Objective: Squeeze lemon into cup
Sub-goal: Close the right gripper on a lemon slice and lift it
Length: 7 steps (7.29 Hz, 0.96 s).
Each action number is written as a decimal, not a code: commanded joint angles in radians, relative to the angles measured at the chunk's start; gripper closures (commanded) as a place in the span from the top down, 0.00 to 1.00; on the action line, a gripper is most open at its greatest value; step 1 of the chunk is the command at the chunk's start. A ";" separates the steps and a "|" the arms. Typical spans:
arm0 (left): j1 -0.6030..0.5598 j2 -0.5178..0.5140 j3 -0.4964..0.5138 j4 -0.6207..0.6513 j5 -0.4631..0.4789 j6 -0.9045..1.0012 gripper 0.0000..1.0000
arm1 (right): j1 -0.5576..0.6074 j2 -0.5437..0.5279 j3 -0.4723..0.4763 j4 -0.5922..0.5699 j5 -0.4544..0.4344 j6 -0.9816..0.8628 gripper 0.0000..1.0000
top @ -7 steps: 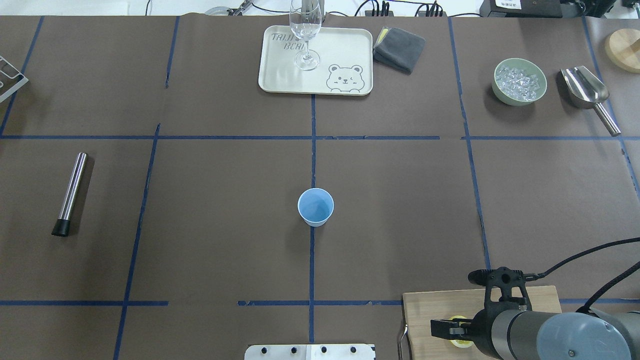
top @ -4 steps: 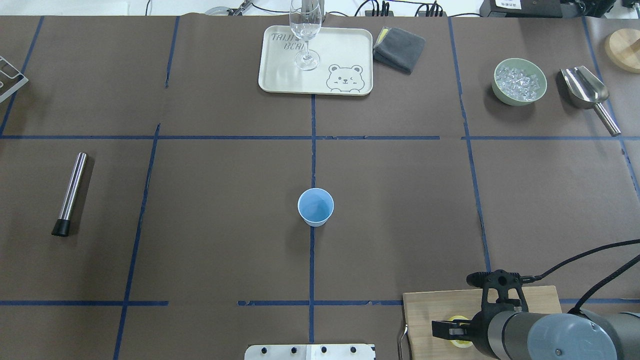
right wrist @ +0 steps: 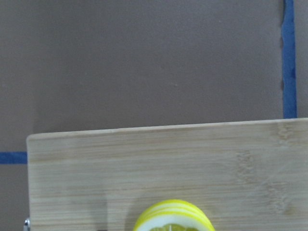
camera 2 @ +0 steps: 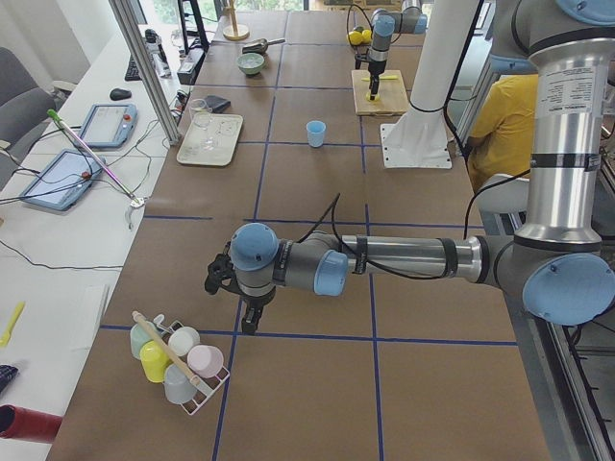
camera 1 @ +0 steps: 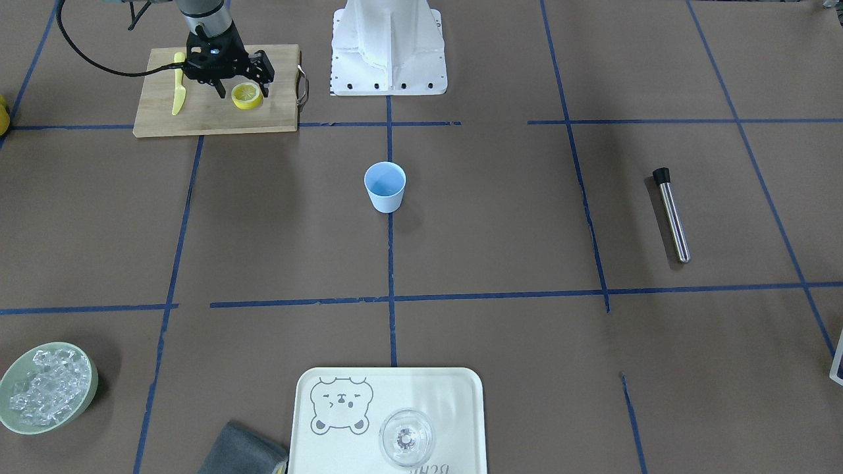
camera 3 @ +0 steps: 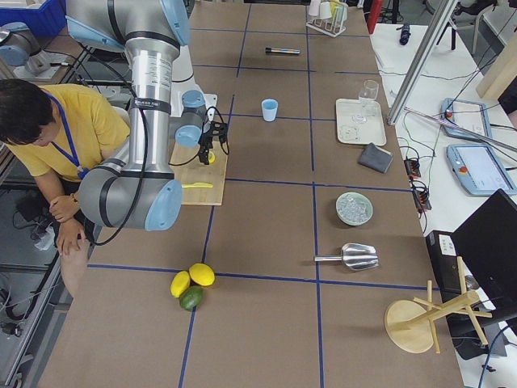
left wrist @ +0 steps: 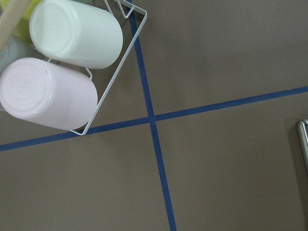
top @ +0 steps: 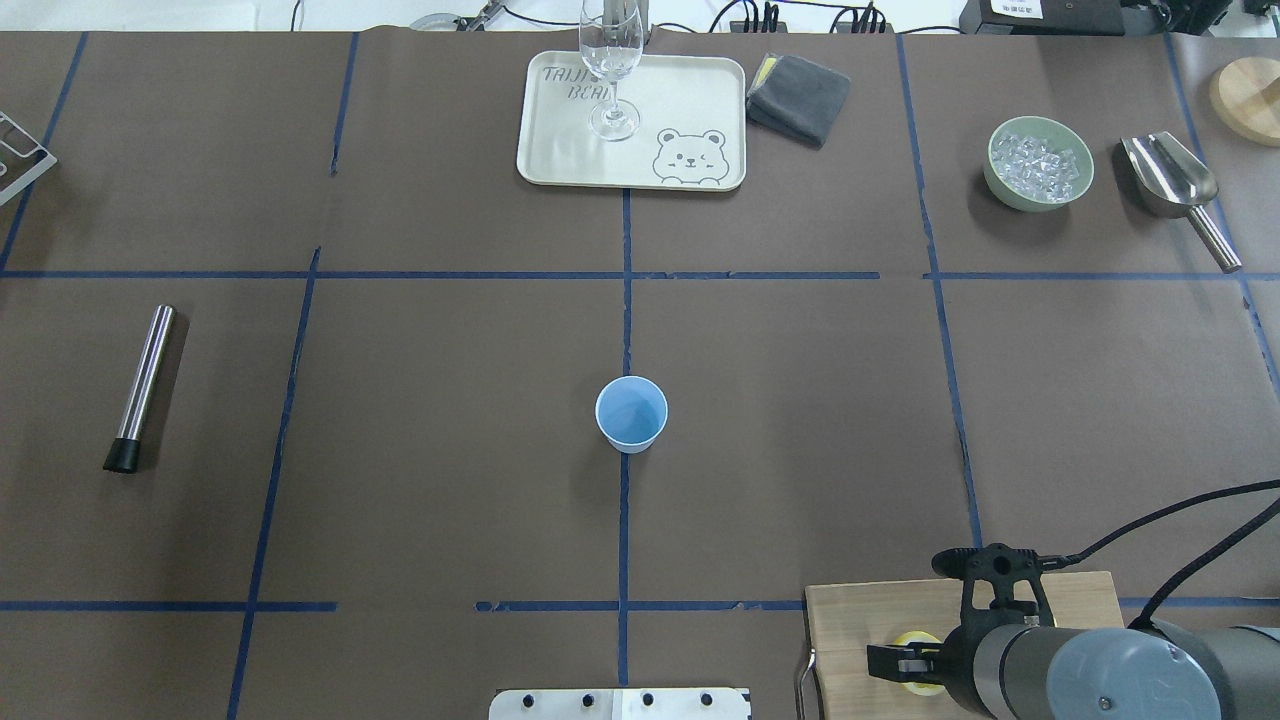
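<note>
Lemon pickup on wooden board [top: 860, 615], five o'clock in our overhead view.
Our right gripper [camera 1: 240, 82], far nearer than the left gripper [camera 2: 247, 325] whose jaws we cannot judge, hangs spread-jawed; from the cup [top: 631, 412], the lemon [camera 1: 247, 96] lies at four o'clock, cut face up, under those jaws.

The table [top: 450, 400], papered brown and gridded with blue tape, is carrying these items. A light blue cup [top: 631, 413] is standing upright near the centre, on a tape line. A wooden cutting board [camera 1: 217, 112] is lying at the robot's near right. A cream tray [top: 680, 100], a grey cloth [top: 798, 98] just beside it, an ice bowl [top: 992, 175] and a metal scoop [top: 1170, 175] are sitting along the far side. A black-capped steel rod [top: 146, 380] is lying on the left. A wire cup rack [camera 2: 178, 360] is resting at the left end.
</note>
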<state>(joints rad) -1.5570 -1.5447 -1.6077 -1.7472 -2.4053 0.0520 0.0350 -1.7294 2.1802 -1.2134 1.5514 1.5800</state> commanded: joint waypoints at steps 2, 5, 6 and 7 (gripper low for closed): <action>0.000 0.000 0.000 0.000 0.000 0.000 1.00 | -0.003 0.001 -0.007 0.000 -0.004 0.000 0.85; 0.000 0.000 -0.001 -0.017 0.000 -0.001 1.00 | 0.000 0.002 -0.003 0.000 -0.007 0.002 0.48; 0.000 0.000 -0.001 -0.017 0.000 -0.003 1.00 | 0.000 0.002 -0.002 0.000 -0.007 0.002 0.47; -0.002 0.000 -0.001 -0.018 0.000 -0.001 1.00 | 0.002 0.002 0.004 0.000 -0.008 0.002 0.47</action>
<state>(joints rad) -1.5572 -1.5447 -1.6089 -1.7634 -2.4053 0.0502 0.0353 -1.7273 2.1788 -1.2134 1.5444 1.5813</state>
